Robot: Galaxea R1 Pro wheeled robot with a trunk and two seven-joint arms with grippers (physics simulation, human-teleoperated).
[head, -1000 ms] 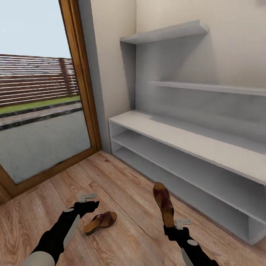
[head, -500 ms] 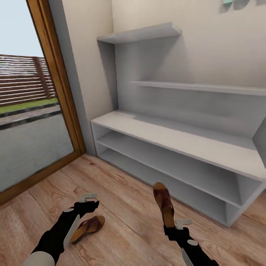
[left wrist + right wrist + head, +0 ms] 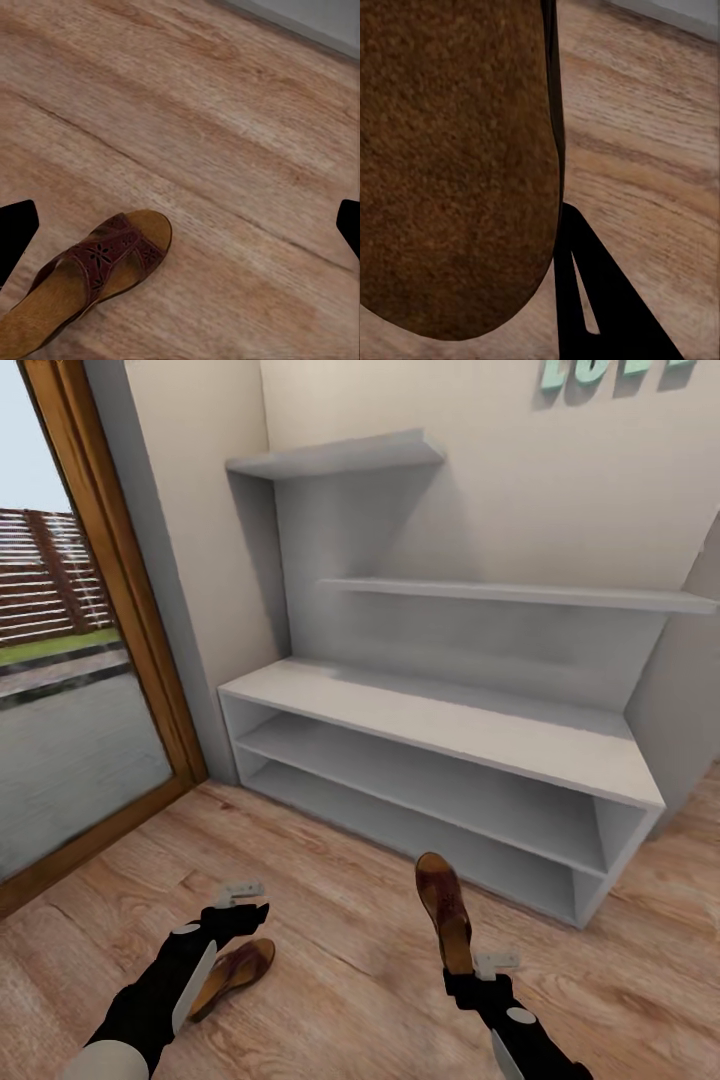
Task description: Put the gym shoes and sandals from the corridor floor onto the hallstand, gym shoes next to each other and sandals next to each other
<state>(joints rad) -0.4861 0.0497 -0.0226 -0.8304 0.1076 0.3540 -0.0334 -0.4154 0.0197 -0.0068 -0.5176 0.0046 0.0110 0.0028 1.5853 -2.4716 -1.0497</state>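
**R arm holds one sandal near rack; second sandal on floor under L arm**

Head view: rack [image 3: 440, 725] stands against the back wall, pale grey, low bench w/ two open shelf levels, tall back panel, two stepped upper shelves. All levels bare. Glass door w/ wood frame [image 3: 120, 610] to its left. Teal letters [image 3: 610, 370] on the wall above, cut by the frame edge.

R gripper [image 3: 462, 966]: clamped on the heel end of a sandal [image 3: 443, 908]. Sandal is off the floor, stands steeply tilted, toe end up and pointing toward the rack's lower shelves. Not touching the rack; strip of floor [image 3: 340, 880] between them. R wrist view: brown sole [image 3: 454, 165] fills most of the frame, one dark finger [image 3: 592, 292] pressed along its edge, wood planks beyond.

L gripper [image 3: 238, 905]: hovers above the floor, holds nothing. L wrist view shows its two dark fingertips [image 3: 15, 229] at opposite frame edges, i.e. spread wide apart.

Second sandal [image 3: 228, 972]: lies flat on the floor, partly hidden by the L forearm in head view. L wrist view: second sandal [image 3: 79, 281] sole down, tan insole up, dark red-brown cut-out strap across the front. Clear of both fingertips, no contact.

Both sandals well apart from each other.
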